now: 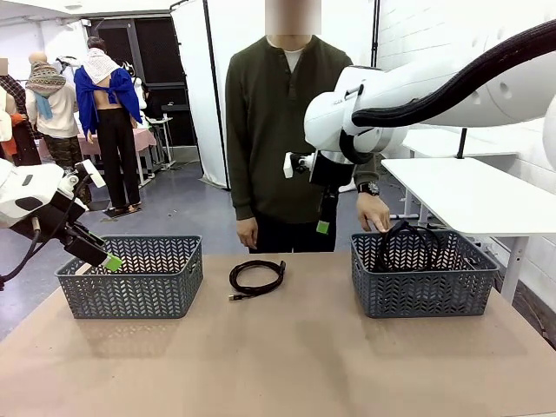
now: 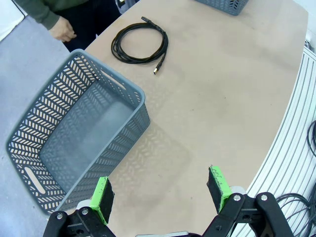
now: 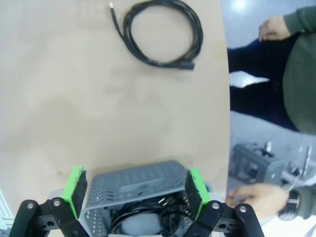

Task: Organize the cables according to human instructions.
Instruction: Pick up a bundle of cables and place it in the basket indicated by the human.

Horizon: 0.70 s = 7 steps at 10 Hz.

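Coiled cable (image 1: 257, 278): your thin black round loop (metal plug tips) on matte table (image 1: 287, 356).
Baskets: grey herringbone-lattice plastic.
Right gripper (image 3: 134, 197): spread apart.
Left gripper (image 2: 162, 193): spread apart.

Coiled cable (image 2: 140, 43) on table (image 2: 232, 98) beyond empty grey basket (image 2: 79, 133)

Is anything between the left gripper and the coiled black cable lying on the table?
Nothing visible: bare tabletop separates the open left gripper from the coiled black cable. The grey plastic basket stands to one side.
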{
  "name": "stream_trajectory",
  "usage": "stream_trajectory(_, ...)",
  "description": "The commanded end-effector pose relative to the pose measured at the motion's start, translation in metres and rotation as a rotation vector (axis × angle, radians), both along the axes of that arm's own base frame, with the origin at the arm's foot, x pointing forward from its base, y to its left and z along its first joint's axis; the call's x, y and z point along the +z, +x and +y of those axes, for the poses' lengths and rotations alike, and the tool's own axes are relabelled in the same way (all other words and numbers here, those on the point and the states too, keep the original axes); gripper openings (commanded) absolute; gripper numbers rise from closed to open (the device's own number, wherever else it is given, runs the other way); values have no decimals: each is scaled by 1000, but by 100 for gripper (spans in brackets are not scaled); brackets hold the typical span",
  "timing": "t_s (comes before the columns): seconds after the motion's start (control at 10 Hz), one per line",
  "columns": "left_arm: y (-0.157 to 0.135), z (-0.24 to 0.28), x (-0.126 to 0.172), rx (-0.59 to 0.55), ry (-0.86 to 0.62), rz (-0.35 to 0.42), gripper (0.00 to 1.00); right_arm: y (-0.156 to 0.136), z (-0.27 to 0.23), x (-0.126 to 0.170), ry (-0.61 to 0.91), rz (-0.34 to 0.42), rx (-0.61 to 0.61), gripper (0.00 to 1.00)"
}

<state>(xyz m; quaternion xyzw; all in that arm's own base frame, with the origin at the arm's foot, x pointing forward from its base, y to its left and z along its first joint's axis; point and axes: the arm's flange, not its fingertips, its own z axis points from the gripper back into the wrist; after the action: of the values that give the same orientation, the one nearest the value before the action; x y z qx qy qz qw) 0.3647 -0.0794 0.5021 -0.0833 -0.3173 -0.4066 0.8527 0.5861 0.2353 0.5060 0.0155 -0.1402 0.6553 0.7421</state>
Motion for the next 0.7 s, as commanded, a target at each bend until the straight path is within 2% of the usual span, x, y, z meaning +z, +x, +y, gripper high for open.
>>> stream_trajectory(0.0,1,2,-1,-4,-14,0,100,12,16,-5,22,-3,200,100)
stream_trajectory(0.3,1,2,-1,-4,-14,0,100,14,51,-19,-24,-2,473,100)
stream_trajectory(0.6,1,2,-1,-4,-14,0,100,17,75,-37,-98,-24,630,100)
